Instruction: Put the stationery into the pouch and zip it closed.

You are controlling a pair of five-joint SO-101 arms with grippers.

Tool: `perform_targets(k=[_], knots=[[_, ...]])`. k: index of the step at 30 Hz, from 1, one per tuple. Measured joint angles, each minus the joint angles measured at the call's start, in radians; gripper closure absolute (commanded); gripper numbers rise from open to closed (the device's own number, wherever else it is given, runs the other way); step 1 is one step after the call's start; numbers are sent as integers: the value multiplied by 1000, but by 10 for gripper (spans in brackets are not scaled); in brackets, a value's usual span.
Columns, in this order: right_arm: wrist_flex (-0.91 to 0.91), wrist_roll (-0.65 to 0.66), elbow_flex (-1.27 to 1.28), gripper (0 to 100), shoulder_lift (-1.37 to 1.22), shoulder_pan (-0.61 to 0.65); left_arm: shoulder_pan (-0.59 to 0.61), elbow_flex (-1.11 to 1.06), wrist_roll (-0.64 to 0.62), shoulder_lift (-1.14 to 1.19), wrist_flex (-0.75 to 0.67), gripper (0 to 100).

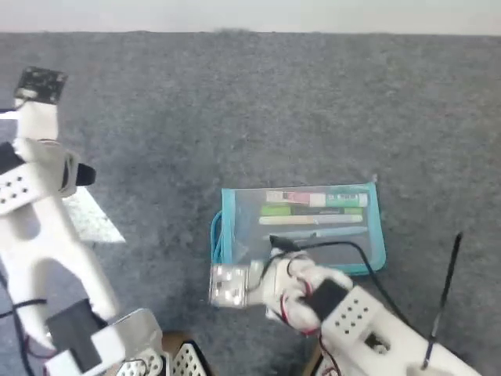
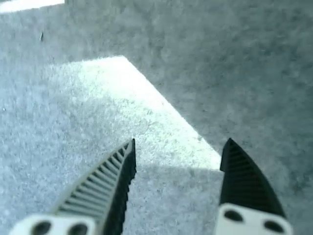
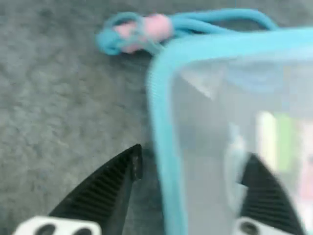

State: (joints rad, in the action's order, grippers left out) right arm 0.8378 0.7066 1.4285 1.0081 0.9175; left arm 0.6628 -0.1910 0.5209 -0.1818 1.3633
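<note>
The clear pouch (image 1: 301, 235) with blue trim lies flat on the grey carpet, right of centre. Through its clear side I see several pens and markers (image 1: 313, 207), green, pink and white. A blue pull cord with a pink bead (image 3: 142, 29) lies off the pouch's corner. My right gripper (image 3: 194, 156) is open at the pouch's near-left corner, with its fingers either side of the blue edge (image 3: 164, 147). In the high view that arm (image 1: 313, 298) comes in from the bottom right. My left gripper (image 2: 178, 147) is open over bare carpet at the far left, holding nothing.
A bright patch of light (image 1: 90, 215) falls on the carpet beside the left arm (image 1: 39, 227). A thin black rod (image 1: 445, 290) stands right of the pouch, near the right arm's base. The carpet's far edge meets a pale wall.
</note>
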Motion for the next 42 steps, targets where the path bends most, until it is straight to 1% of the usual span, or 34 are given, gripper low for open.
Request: perform_targets(k=[2,5,11,14,17,23,26,31,34,36,39,42], knots=[[-41,0,64,697,51,34,18,0,2,17,-17,732],[-75,0,127,721,124,37,51,0,23,23,-29,732],[-84,6,181,721,238,34,71,0,32,23,-31,732],[-84,61,192,720,253,28,74,0,32,23,-31,732],[-84,94,192,720,253,-26,74,0,32,23,-31,732],[-84,193,192,720,253,-186,74,0,32,23,-31,732],[-84,222,192,720,253,-203,74,0,32,23,-31,732],[-61,230,189,720,244,-204,75,0,32,23,-31,732],[8,227,123,720,150,-206,75,0,32,23,-31,732],[21,213,55,721,46,-204,74,0,32,23,-31,732],[8,176,-57,723,-150,-170,74,0,32,23,-31,732],[-52,146,-161,725,-354,-155,75,0,32,23,-31,732]])
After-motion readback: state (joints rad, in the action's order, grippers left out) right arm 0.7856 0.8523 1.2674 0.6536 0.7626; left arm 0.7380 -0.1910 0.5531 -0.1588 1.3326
